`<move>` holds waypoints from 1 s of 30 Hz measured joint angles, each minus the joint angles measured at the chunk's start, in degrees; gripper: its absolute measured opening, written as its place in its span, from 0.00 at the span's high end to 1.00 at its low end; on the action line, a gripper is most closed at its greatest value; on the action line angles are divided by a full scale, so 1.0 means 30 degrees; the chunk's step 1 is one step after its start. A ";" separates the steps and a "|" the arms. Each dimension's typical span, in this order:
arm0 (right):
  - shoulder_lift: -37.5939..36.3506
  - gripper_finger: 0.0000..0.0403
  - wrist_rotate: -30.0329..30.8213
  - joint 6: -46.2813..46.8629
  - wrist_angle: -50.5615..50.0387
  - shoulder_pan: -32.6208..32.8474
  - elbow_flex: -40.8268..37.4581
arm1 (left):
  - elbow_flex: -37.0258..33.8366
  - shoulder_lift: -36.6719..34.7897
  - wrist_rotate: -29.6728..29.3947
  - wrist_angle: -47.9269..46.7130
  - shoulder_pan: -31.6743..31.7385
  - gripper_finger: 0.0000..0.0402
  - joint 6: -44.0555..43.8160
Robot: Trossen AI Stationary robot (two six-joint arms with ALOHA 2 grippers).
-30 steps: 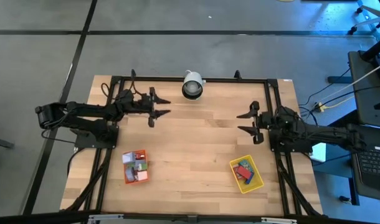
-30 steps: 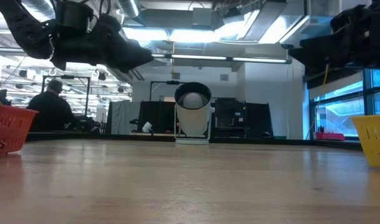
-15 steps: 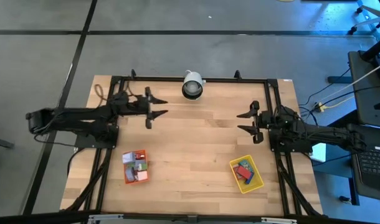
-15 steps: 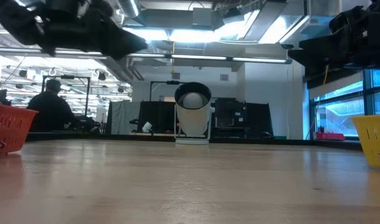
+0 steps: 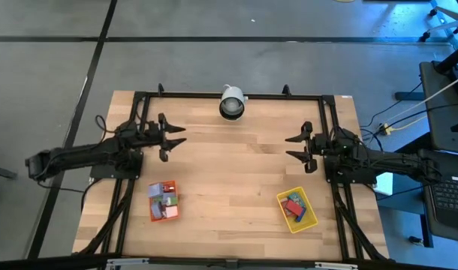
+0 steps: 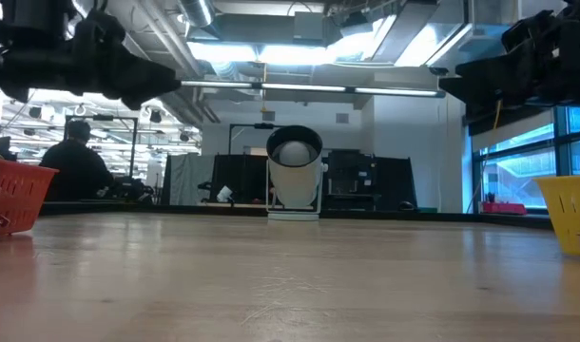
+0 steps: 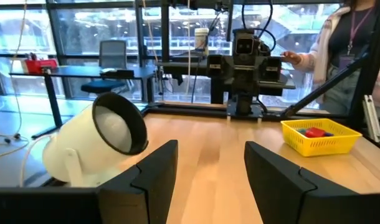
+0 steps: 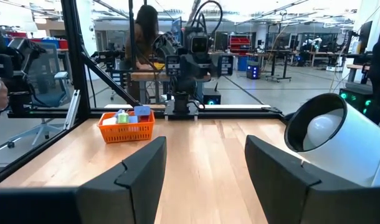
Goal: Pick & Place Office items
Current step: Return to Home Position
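Note:
The office items are small coloured pieces lying in two trays. Some lie in the orange tray (image 5: 163, 200) near the table's left front, also in the right wrist view (image 8: 126, 126). Others lie in the yellow tray (image 5: 297, 209) at the right front, where a red one (image 7: 314, 132) shows. My left gripper (image 5: 180, 136) hovers open over the table's far left, pointing level toward the right. My right gripper (image 5: 287, 147) hovers open at the far right, facing it. Neither has anything between its fingers.
A white lamp stands at the middle of the far edge. A black frame (image 5: 214, 95) runs along the table's far and side edges. Bare wood lies between the two grippers. A person (image 7: 339, 56) stands beyond the table's right side.
My left gripper has drawn back toward the table's left edge and slightly toward the near edge, staying level and open. My right gripper has kept still.

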 joint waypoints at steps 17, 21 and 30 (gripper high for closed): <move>0.0000 0.46 0.0969 0.1042 0.0007 0.0005 0.0008 | -0.0185 -0.2310 -0.1997 -0.5222 -0.2083 0.55 0.1254; 0.0000 0.46 0.1011 0.1018 0.0007 0.0005 0.0013 | -0.0185 -0.2311 -0.3361 -0.5214 -0.2485 0.55 0.1680; 0.0000 0.46 0.1017 0.0871 -0.0305 0.0005 0.0015 | -0.0191 -0.2303 -0.2999 -0.5434 -0.2605 0.55 0.0815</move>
